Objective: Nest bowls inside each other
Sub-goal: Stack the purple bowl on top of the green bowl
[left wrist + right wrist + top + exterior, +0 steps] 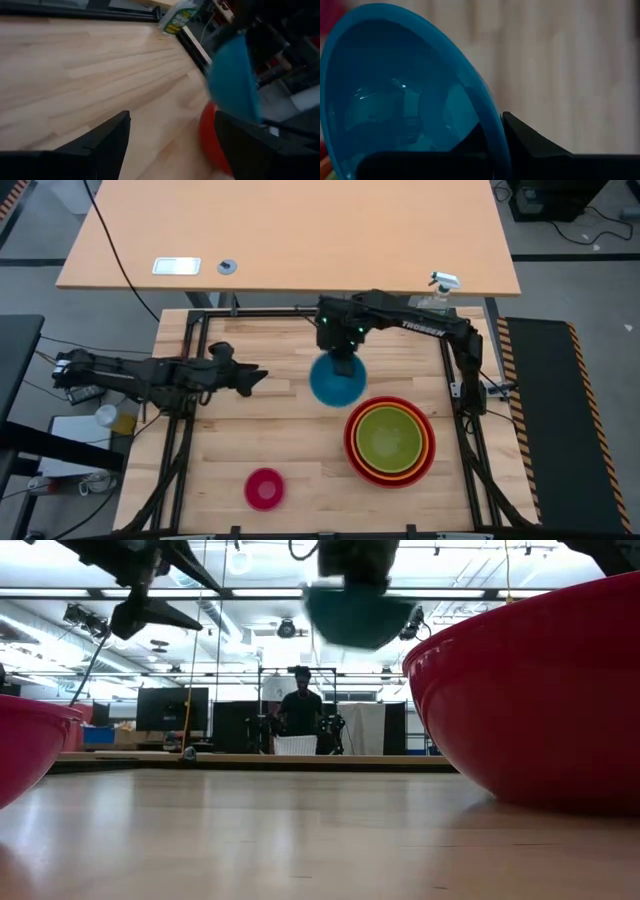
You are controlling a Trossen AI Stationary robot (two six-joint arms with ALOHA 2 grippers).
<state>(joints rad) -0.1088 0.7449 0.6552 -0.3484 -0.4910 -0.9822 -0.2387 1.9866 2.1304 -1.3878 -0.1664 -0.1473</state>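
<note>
A blue bowl hangs tilted above the table's middle, well clear of the wood in the low view, with my right gripper shut on its rim. To its near right stands a stack: a green bowl inside an orange one inside a red one. A small pink bowl rests on its base near the front edge. My left gripper hovers open left of the blue bowl, holding nothing; its wrist view shows the blue bowl beyond the spread fingers. My right gripper pinches the blue bowl's rim on its far side, one finger inside the bowl and one outside. The fingers come from above, slanting down. The bowl is lifted clear and hangs tilted below them.
A spray bottle stands at the table's far right corner. A light wooden desk lies beyond the far edge. Black frame rails run along the table's sides. A person stands far back in the room.
</note>
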